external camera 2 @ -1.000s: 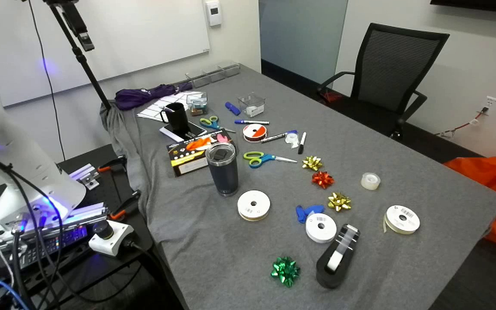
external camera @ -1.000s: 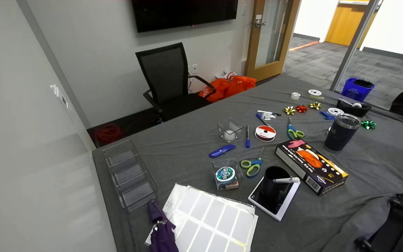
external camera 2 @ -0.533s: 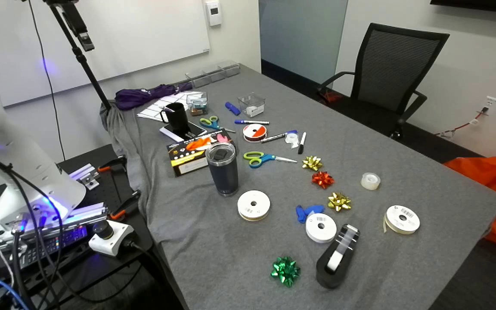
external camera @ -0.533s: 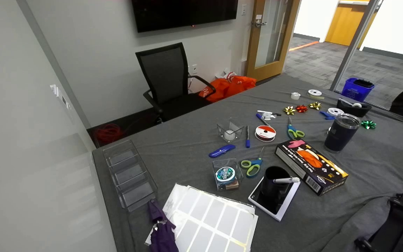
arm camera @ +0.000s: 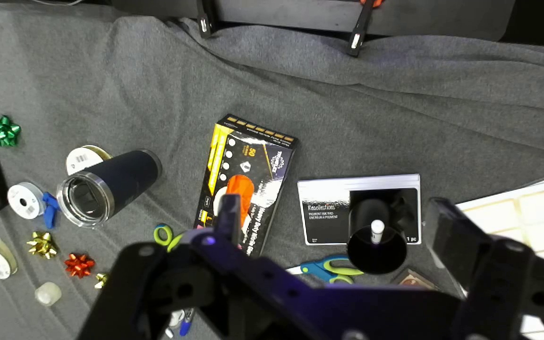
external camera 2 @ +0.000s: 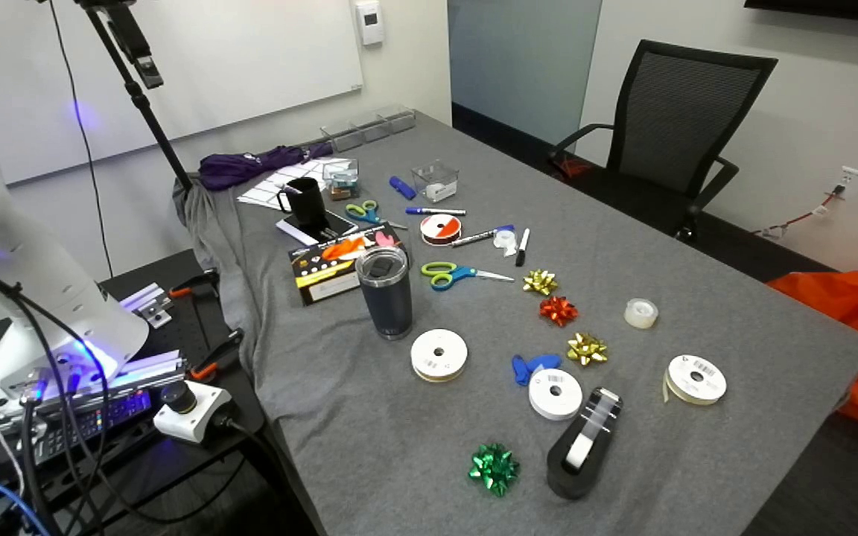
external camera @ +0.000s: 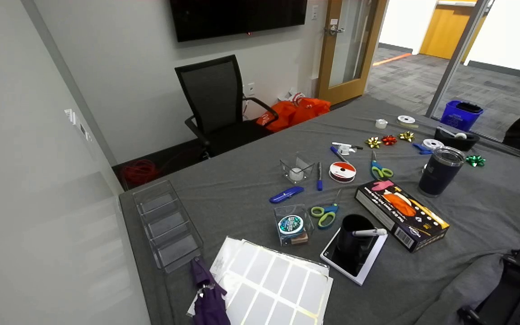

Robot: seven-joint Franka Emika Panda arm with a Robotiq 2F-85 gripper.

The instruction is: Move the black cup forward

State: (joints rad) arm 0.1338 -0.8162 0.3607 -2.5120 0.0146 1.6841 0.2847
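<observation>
The black cup stands upright on a flat white-edged black ink pad box. It is a plain dark mug, and its handle shows in an exterior view. A white-capped marker sticks out of it. In the wrist view I look down into the cup's dark mouth, with the ink pad box under it. My gripper is open, with its two fingers wide apart and nothing between them. It is high above the table, and the cup appears between the fingers, nearer the right one.
A black glove box lies beside the ink pad. A navy lidded tumbler stands beyond it. A clear container, scissors and white label sheets surround the cup. A purple umbrella lies past the sheets.
</observation>
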